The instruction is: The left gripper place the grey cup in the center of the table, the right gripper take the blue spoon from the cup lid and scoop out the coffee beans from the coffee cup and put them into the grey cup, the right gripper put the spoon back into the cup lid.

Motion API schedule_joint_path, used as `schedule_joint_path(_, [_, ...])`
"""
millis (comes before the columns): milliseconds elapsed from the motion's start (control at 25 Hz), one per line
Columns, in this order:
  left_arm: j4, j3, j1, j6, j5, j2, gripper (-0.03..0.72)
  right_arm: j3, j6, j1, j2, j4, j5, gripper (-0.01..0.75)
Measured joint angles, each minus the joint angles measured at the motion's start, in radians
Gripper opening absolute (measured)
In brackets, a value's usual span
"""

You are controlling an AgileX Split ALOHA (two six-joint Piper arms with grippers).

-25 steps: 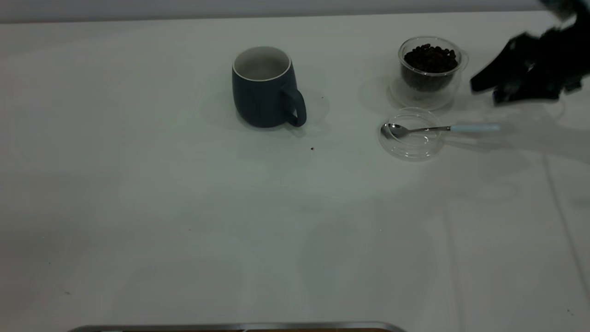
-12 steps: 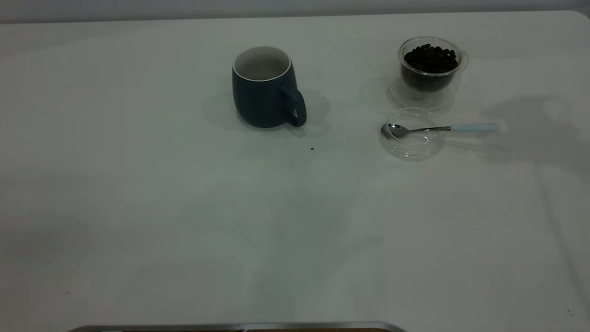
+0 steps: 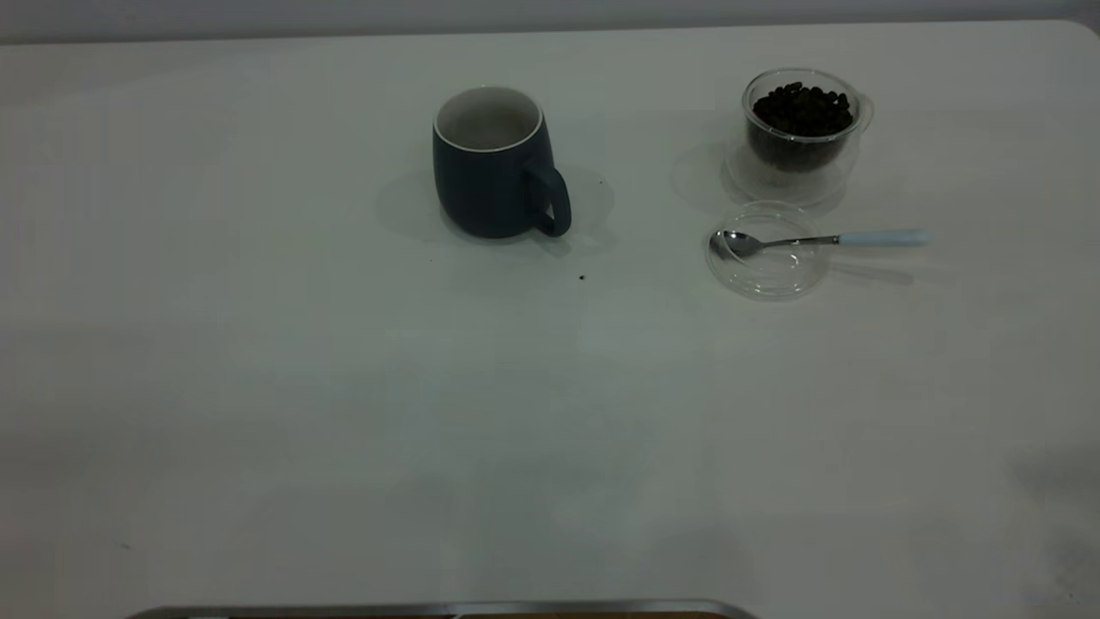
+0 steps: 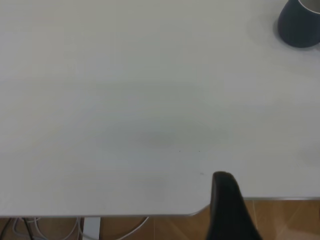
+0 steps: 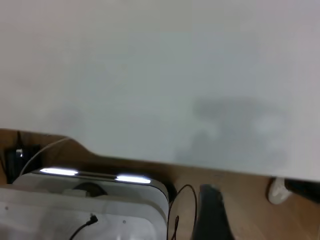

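Observation:
The grey cup point(image 3: 494, 163) stands upright near the middle of the table's point(image 3: 344, 387) far half, handle toward the front right; it also shows in the left wrist view point(image 4: 300, 22). The coffee cup point(image 3: 803, 125) with coffee beans point(image 3: 803, 107) stands at the far right. The clear cup lid point(image 3: 767, 254) lies just in front of it. The blue spoon point(image 3: 816, 241) rests with its bowl in the lid and its handle pointing right. Neither gripper shows in the exterior view. My left gripper point(image 4: 227, 207) hangs over the table's edge, far from the mug. My right gripper point(image 5: 210, 215) is beyond the table's edge, over the floor.
A tiny dark speck point(image 3: 582, 277) lies in front of the grey cup. A metal-edged strip point(image 3: 438, 609) runs along the table's near edge. In the right wrist view a white device point(image 5: 85, 205) with cables sits on the wooden floor beside the table.
My right gripper was beside the coffee cup at the far right one second ago. It has pulled away out of the exterior view, and its shadow has left the spoon area.

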Motion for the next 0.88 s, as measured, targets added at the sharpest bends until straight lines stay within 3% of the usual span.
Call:
schedule_joint_path(400, [0.0, 0.0, 0.0, 0.0, 0.0, 0.0, 0.499, 0.352, 0.074, 0.001, -0.529, -0.057, -0.055, 0.585])
schedule_joint_path(880, [0.0, 0.0, 0.0, -0.001, 0.0, 0.0, 0.499, 0.37, 0.074, 0.001, -0.901, -0.069, -0.07, 0.584])
